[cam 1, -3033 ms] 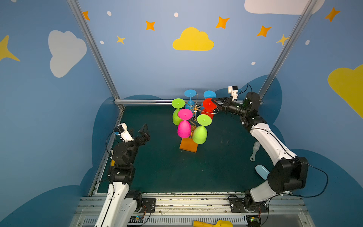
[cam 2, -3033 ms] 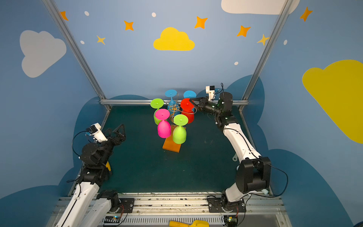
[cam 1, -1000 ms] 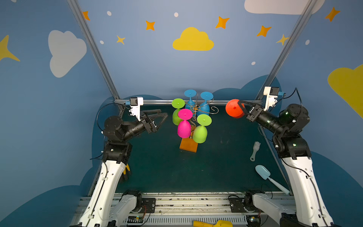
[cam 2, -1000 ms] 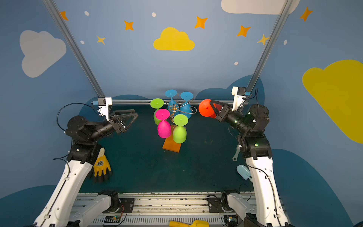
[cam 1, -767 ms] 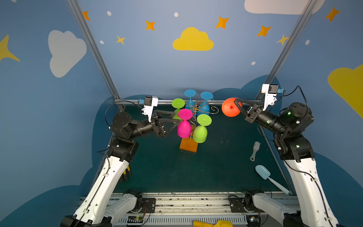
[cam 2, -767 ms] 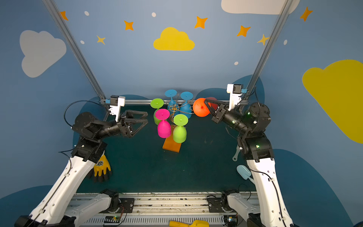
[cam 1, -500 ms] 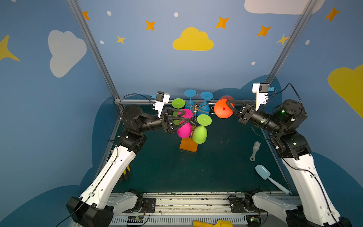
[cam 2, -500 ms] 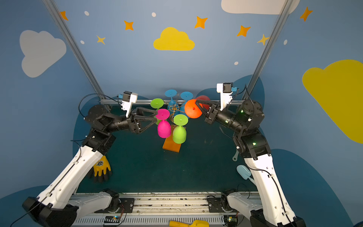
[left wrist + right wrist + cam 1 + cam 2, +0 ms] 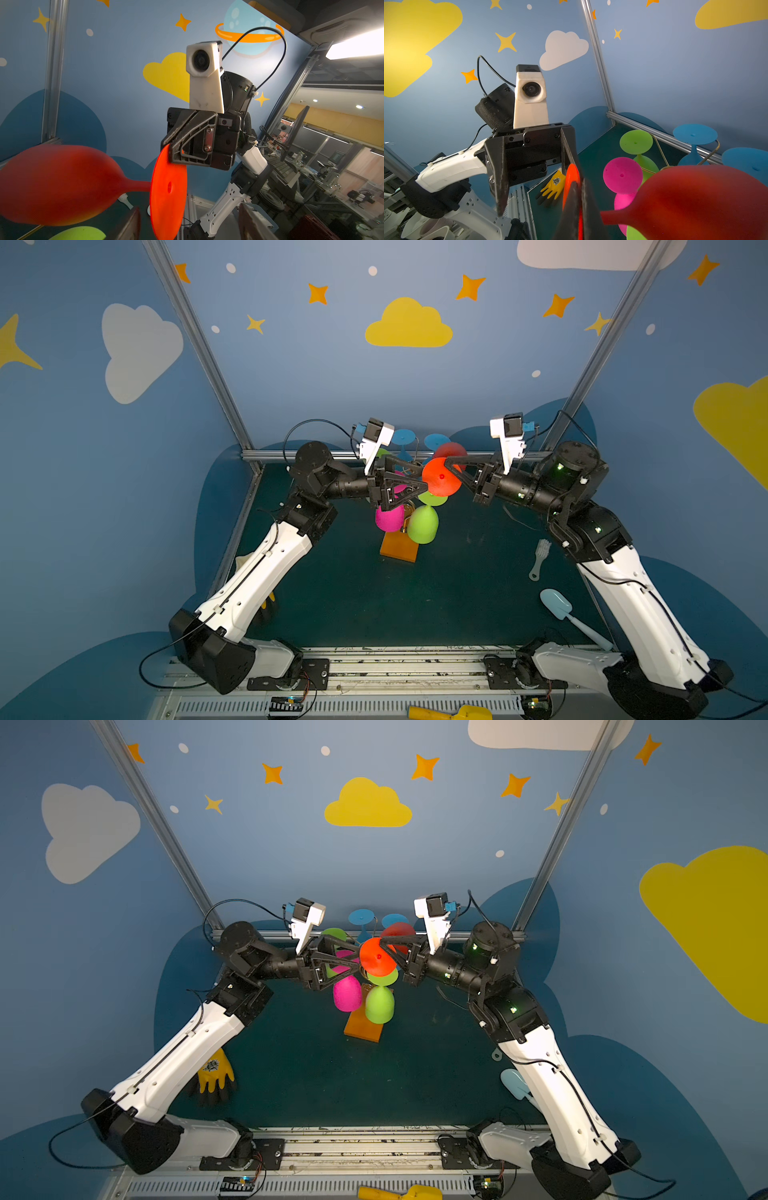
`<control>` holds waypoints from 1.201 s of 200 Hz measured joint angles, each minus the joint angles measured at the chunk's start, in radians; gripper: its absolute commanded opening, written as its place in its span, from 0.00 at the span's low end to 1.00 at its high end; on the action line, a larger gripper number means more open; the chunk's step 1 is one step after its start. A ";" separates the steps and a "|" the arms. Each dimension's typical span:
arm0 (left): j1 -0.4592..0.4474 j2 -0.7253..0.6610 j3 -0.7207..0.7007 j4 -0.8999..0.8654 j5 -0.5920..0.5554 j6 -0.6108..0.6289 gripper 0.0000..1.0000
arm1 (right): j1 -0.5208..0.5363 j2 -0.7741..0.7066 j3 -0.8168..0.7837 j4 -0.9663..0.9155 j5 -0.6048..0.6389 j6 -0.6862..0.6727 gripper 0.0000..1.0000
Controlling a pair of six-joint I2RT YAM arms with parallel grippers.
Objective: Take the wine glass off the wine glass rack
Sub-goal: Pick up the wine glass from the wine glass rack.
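My right claw (image 9: 448, 462) is clamped shut on the rim of the round foot of the red wine glass (image 9: 441, 479). I hold the glass in the air with its stem about level. In the left wrist view the pinch sits on the foot's edge, and the bowl (image 9: 58, 187) points away from my right arm.

My left claw (image 9: 424, 481) is spread open and grips nothing. It faces my right claw across the glass's foot. The foot stands between its fingers (image 9: 569, 153), close to one and well apart from the other.

The wine glass rack (image 9: 399, 549) stands near the middle of the dark green tabletop (image 9: 415, 605), below and behind the glass I hold. Its flat orange base shows in both top views, and a bit of its gold wire (image 9: 661, 153) shows in the right wrist view. I cannot tell whether the red bowl touches that wire.

A pink glass (image 9: 388, 518) and a green glass (image 9: 423, 524) hang bowl-down on the rack. A second green glass (image 9: 334, 934) and two blue glasses (image 9: 403, 437) are farther back.

On the tabletop by my right arm lie a small brush (image 9: 539, 558) and a pale blue scoop (image 9: 557, 603). A yellow glove (image 9: 214, 1073) lies beside my left arm.
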 measured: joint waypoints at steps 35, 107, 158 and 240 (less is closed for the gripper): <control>-0.008 0.046 0.022 0.010 0.015 -0.018 0.58 | 0.011 0.010 0.000 0.000 0.009 -0.008 0.00; -0.008 0.069 0.022 0.007 0.019 -0.021 0.32 | 0.011 0.037 0.003 0.010 0.018 -0.011 0.00; -0.003 0.069 0.023 -0.017 -0.004 -0.012 0.11 | 0.012 0.048 0.032 0.010 0.008 -0.020 0.00; 0.096 0.009 -0.064 0.109 0.068 -0.213 0.03 | 0.038 0.050 0.032 -0.014 0.007 -0.089 0.25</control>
